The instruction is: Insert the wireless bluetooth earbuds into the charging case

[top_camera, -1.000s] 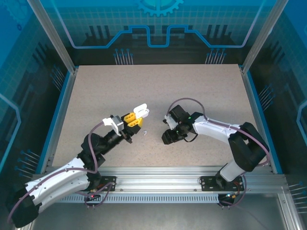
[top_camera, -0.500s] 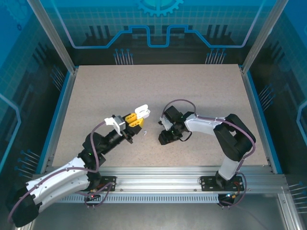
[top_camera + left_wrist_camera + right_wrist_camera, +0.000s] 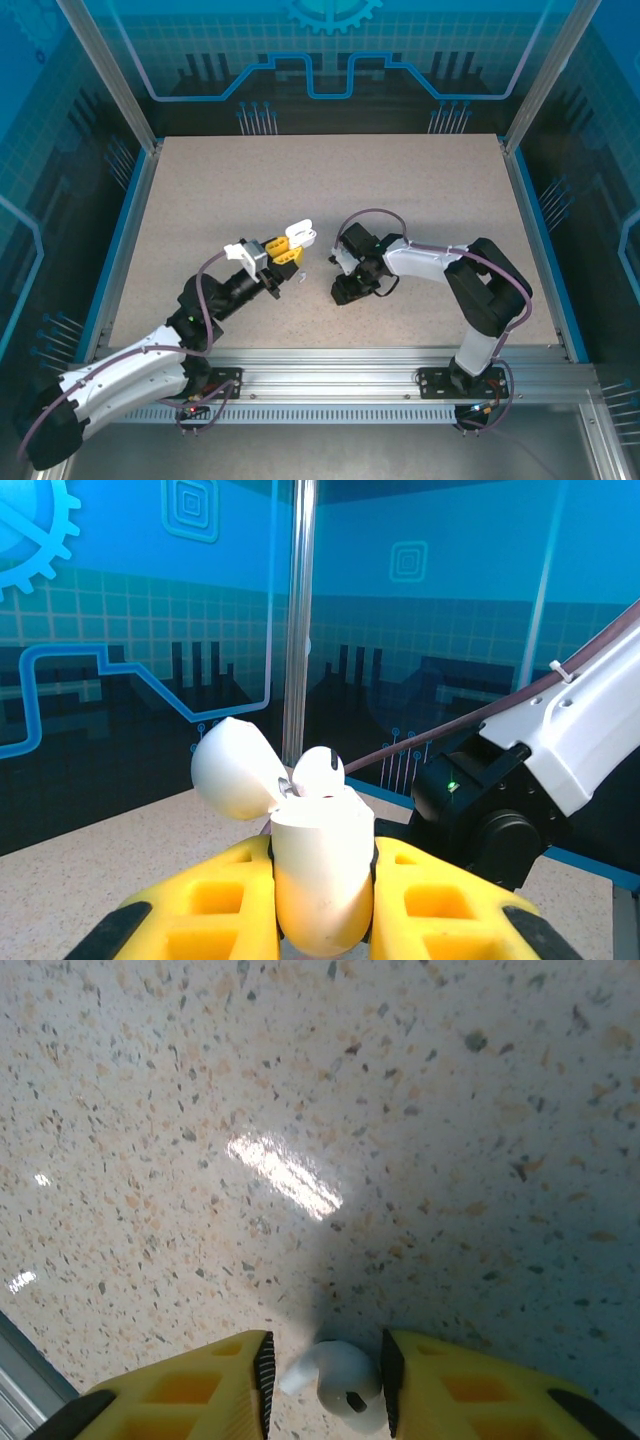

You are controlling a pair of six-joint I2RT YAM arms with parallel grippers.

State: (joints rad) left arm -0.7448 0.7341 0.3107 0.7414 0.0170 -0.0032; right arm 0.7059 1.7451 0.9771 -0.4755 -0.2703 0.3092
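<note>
My left gripper (image 3: 283,250) (image 3: 322,900) is shut on a white charging case (image 3: 320,865) (image 3: 297,235), held upright between its yellow fingers (image 3: 200,910) above the table. The lid (image 3: 235,770) is flipped open to the left. One white earbud (image 3: 318,772) sits in the case with its head poking out. My right gripper (image 3: 347,290) (image 3: 325,1385) points down at the table, just right of the case. A second white earbud (image 3: 345,1388) lies on the table between its pads. The right pad touches the bud's head and the left pad stands a sliver off the stem.
The speckled tabletop (image 3: 330,190) spreads wide behind both arms. A tiny white speck (image 3: 301,278) lies on the table between the two grippers. Blue walls and aluminium posts (image 3: 115,80) fence the table. My right arm (image 3: 560,750) shows close behind the case.
My right gripper has shifted a little left and its jaws have narrowed round the earbud on the table. My left gripper has carried the case slightly right and down.
</note>
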